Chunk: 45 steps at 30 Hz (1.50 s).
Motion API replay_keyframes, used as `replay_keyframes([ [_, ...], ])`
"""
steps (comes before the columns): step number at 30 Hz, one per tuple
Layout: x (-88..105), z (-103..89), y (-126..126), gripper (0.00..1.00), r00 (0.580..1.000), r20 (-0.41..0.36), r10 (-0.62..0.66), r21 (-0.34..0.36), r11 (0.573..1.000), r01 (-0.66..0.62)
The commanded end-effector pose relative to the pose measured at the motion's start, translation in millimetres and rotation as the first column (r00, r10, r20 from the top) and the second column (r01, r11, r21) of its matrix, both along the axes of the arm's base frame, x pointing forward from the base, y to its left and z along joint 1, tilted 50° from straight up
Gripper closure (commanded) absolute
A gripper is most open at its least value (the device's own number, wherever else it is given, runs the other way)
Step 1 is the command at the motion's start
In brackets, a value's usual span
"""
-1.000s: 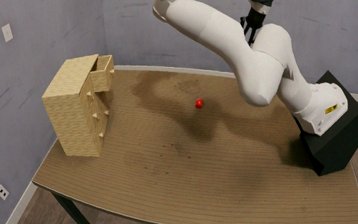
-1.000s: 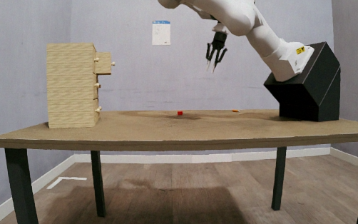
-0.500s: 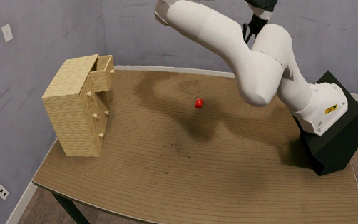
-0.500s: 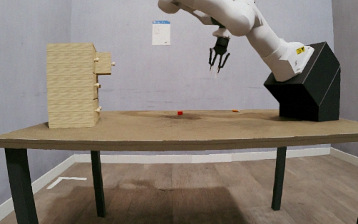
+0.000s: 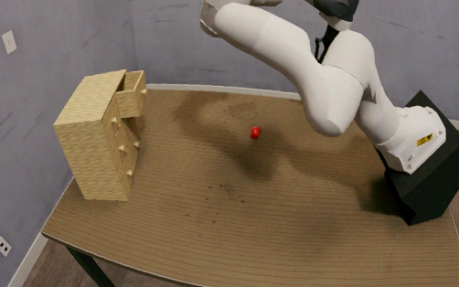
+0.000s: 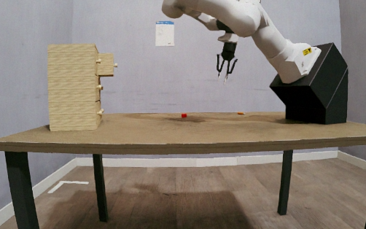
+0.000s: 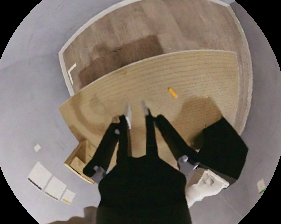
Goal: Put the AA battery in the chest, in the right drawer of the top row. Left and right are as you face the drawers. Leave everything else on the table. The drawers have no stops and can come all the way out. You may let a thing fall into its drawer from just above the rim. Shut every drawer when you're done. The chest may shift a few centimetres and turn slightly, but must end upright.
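One tool [image 5: 318,54] [image 6: 222,78] [image 7: 136,106] hangs up there, fingers parted around nothing. Below it, the tabletop [image 5: 294,206] [image 6: 184,136] [image 7: 141,75] carries one red piece [image 5: 255,132] [image 6: 184,115] and one orange stick [image 6: 240,113] [image 7: 173,93], probably the AA battery. Well apart from the tool, one chest [image 5: 81,151] [image 6: 72,87] has one top drawer [image 5: 130,104] [image 6: 106,65] [image 7: 72,155] out, contents unclear.

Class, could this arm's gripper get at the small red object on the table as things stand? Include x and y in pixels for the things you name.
Probably yes: the gripper [image 6: 224,78] [image 7: 136,106] hangs above the table [image 6: 143,135] with no object visible between its fingers, and nothing stands against the red object [image 5: 255,132] [image 6: 184,115].
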<state>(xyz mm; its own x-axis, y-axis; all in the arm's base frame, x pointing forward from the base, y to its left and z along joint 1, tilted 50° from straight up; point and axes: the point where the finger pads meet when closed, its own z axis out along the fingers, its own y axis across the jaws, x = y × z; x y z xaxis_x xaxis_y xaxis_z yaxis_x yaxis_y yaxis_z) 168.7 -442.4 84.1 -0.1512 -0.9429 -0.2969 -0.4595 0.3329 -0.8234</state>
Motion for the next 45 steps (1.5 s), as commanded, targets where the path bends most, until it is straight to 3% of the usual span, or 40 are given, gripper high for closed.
replay_keyframes([
  [1,-0.1,-9.9,1.8,0.72,0.999,-0.012,0.048,-0.091,0.995,-0.049],
  [45,9.2,-86.8,37.3,0.72,0.955,-0.139,0.263,-0.301,0.907,-0.294],
])
